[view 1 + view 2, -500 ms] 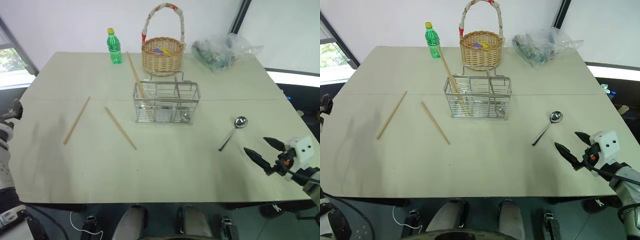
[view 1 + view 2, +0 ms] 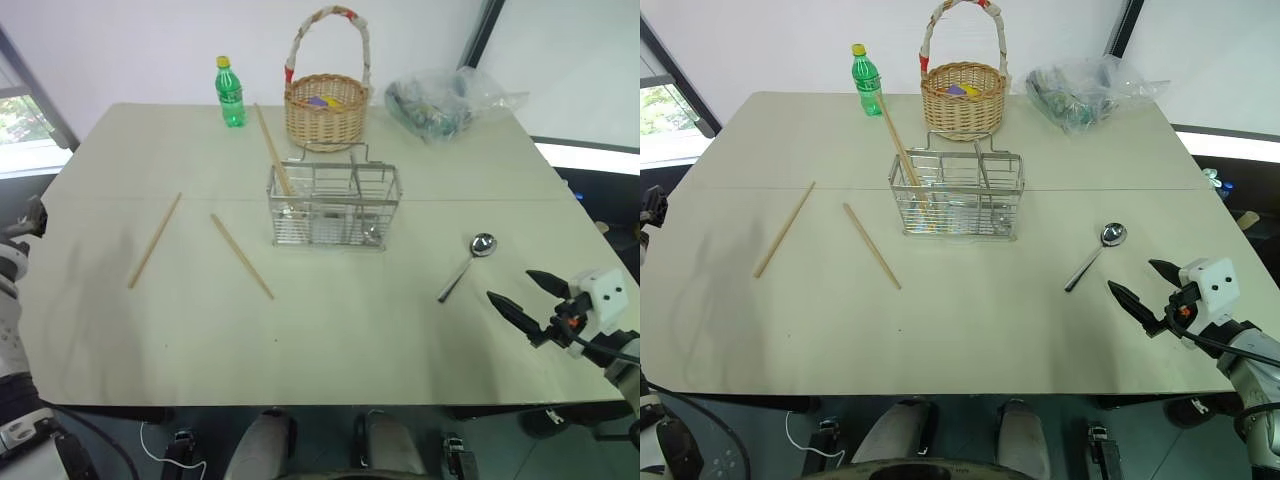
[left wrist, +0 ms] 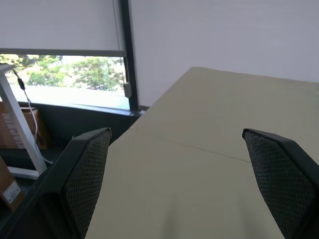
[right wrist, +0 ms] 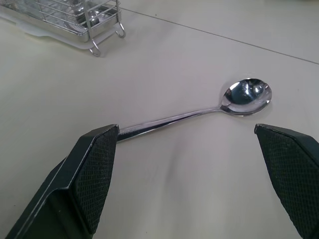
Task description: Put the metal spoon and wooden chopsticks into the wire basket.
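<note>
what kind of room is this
Probably an office or lab set up for a tabletop test: a plain beige table against white walls, a window with a roller blind, and staged props like the wire basket.

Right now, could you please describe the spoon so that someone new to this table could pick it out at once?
Start at the wire basket in the middle of the table, then look toward the robot's right. The spoon lies flat there, alone, just ahead of the open right gripper. It is the only loose shiny metal piece; the loose chopsticks are wooden.

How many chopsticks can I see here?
3: one chopstick stands tilted in the wire basket; two chopsticks lie on the table left of it.
</note>
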Motion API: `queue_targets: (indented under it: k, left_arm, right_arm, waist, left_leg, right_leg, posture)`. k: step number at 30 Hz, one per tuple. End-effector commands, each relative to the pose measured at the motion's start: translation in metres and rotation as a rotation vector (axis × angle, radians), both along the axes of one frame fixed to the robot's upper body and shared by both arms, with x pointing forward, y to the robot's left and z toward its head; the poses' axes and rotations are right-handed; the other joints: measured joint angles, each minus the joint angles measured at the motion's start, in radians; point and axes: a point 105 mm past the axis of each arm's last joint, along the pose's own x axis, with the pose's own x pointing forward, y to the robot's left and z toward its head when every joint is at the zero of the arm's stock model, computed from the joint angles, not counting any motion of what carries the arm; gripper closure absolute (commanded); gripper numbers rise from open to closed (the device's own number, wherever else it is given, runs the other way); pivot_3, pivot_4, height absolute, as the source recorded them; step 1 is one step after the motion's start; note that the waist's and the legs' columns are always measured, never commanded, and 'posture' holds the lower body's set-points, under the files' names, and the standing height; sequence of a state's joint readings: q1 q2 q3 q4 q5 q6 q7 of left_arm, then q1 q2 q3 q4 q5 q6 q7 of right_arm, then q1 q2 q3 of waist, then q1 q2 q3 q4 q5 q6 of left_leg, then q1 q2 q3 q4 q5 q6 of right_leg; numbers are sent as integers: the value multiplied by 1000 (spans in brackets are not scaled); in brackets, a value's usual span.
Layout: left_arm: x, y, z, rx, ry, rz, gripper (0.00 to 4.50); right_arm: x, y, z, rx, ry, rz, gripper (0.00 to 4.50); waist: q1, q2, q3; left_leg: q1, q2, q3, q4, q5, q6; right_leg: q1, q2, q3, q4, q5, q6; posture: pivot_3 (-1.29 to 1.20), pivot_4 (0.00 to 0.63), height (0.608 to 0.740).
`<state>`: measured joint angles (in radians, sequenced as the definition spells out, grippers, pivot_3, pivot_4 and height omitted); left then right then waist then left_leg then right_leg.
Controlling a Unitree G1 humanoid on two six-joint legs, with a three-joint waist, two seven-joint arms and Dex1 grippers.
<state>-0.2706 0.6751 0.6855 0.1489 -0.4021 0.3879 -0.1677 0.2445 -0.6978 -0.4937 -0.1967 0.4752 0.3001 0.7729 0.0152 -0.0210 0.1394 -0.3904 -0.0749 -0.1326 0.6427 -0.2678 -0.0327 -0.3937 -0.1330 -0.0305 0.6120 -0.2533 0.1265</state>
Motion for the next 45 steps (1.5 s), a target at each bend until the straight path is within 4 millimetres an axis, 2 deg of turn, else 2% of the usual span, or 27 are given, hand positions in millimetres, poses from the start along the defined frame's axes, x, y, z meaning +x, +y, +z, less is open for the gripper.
queue_targets:
  k: [1, 5, 14, 16, 19, 21, 22, 24, 26, 29, 33, 38, 40, 45]
  left_arm:
    - [-1, 0, 22, 47, -44, -3, 55]
    - [1, -2, 23, 49, -41, -11, 55]
    - [11, -30, 34, 47, -34, -197, 55]
    - [19, -57, 42, 19, -28, -375, 55]
    - [21, -117, 51, 99, 46, -741, 55]
    - [12, -155, 47, 171, 130, -978, 55]
    - [9, -165, 45, 186, 156, -1047, 55]
    - [-6, -204, 38, 248, 248, -1285, 55]
    - [-23, -235, 26, 312, 348, -1490, 55]
    - [-37, -261, 17, 326, 418, -1680, 55]
    - [-39, -283, 14, 327, 427, -1803, 55]
    - [-34, -296, 14, 348, 400, -1832, 55]
    - [-32, -297, 17, 341, 385, -1823, 55]
    - [-34, -296, 22, 304, 371, -1812, 55]
  right_arm:
    - [2, 1, 9, -11, -38, 9, 0]
    - [4, 0, 10, -12, -41, 6, 0]
    - [14, -6, 28, -94, -63, 60, 0]
    - [18, -2, 41, -176, -66, 155, 0]
    - [29, 8, 59, -334, -60, 330, 0]
    - [38, 14, 69, -426, -57, 434, 0]
    - [42, 15, 72, -451, -55, 463, 0]
    - [53, 25, 81, -551, -53, 578, 0]
    - [63, 35, 84, -679, -36, 710, 0]
    - [75, 42, 78, -837, 11, 860, 0]
    - [90, 32, 59, -1135, 123, 1016, 0]
    - [114, 22, 53, -1459, 182, 1071, 0]
    - [120, 22, 51, -1524, 188, 1084, 0]
    - [133, 27, 48, -1638, 166, 1098, 0]
  waist:
    - [0, 0, 0]
    - [-1, 0, 0]
    - [-1, 0, 0]
    - [-2, 1, 1]
    - [-4, 2, 3]
    - [-8, 2, 3]
    - [-9, 3, 3]
    - [-15, 5, 5]
    - [-22, 8, 7]
    - [-30, 10, 10]
    - [-29, 5, 13]
    - [-35, 5, 15]
    - [-36, 4, 16]
    - [-36, 4, 16]
  left_leg:
    - [0, 0, 0, 0, 0, 0]
    - [0, 0, 0, 0, 0, 0]
    - [0, 0, 0, 0, 0, 0]
    - [0, 0, 0, 0, 0, 0]
    - [0, 0, 2, 1, 0, 0]
    - [0, 0, 2, 1, 0, 0]
    - [1, 0, 3, 1, 0, 0]
    - [1, 0, 3, -1, 0, 0]
    - [0, 1, 4, -2, 0, 1]
    - [0, 1, 5, -3, 2, 3]
    - [3, 1, 5, -9, 3, 2]
    - [4, 0, 6, -13, 5, -1]
    - [4, 0, 6, -15, 9, -7]
    - [5, 1, 5, -15, 9, -8]
  right_leg:
    - [0, 0, 0, 0, 0, 0]
    - [0, 0, 0, 0, 0, 0]
    - [0, 0, 0, 0, 0, 0]
    - [0, 0, 0, 0, 0, 0]
    - [0, 0, 0, 0, 0, 0]
    - [0, 0, 0, 0, 0, 0]
    - [1, 0, 0, 0, 0, -1]
    - [1, 0, 0, -2, 0, -1]
    - [0, 0, 0, -2, 0, -1]
    - [0, 1, 0, -3, 0, -1]
    - [0, 2, 0, -3, 0, 0]
    - [-2, 1, 1, -2, 2, 3]
    - [-4, 2, 2, 0, 2, 3]
    - [-4, 4, 4, 0, 2, 2]
  posture:
    - [0, 150, 674]
    - [0, 150, 674]
    - [0, 150, 674]
    - [0, 150, 674]
    - [0, 150, 674]
    - [0, 150, 674]
    - [0, 150, 674]
    - [0, 150, 674]
    - [0, 150, 674]
    - [0, 150, 674]
    - [0, 150, 674]
    - [0, 150, 674]
    - [0, 150, 674]
    - [0, 150, 674]
